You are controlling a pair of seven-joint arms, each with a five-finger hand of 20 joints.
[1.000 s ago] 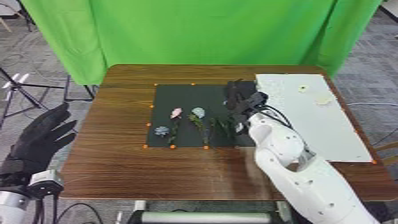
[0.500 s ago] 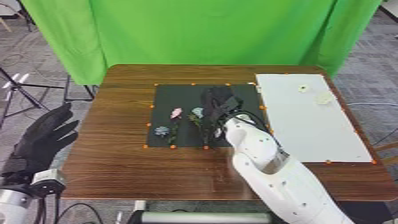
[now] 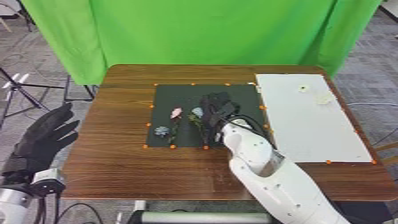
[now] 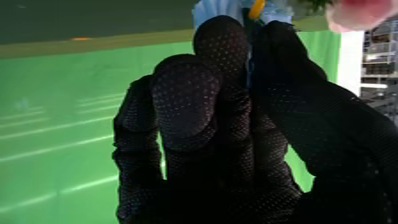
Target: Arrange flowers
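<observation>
Flowers lie on the black mat (image 3: 178,92) in front of me, heads toward the far side and stems toward my side. Position one, on the left of the mat and nearest me, is the grey flower (image 3: 162,131). Position two is the pink flower (image 3: 176,112), farther from me and to the right of the grey one. Position three is the blue flower (image 3: 197,111), to the right of the pink one.

My right hand (image 3: 216,107) is over the mat, just to the right of the blue flower, with its arm crossing the near edge of the table (image 3: 147,172). In the right wrist view, my right hand (image 4: 218,165) has its fingers curled in, the gap to the thumb narrow, and blue petals at the tips. The contact area is partly covered by the glove, so I cannot tell whether the tips touch the petals.

My left hand (image 3: 40,135) is beside the left edge of the table, well apart from the mat; its fingers are extended and the setting is wide.

To the right of the mat lies the white board (image 3: 311,130). Two pale pieces (image 3: 323,100) rest on its far part. The green curtain (image 3: 222,35) hangs beyond the table.
</observation>
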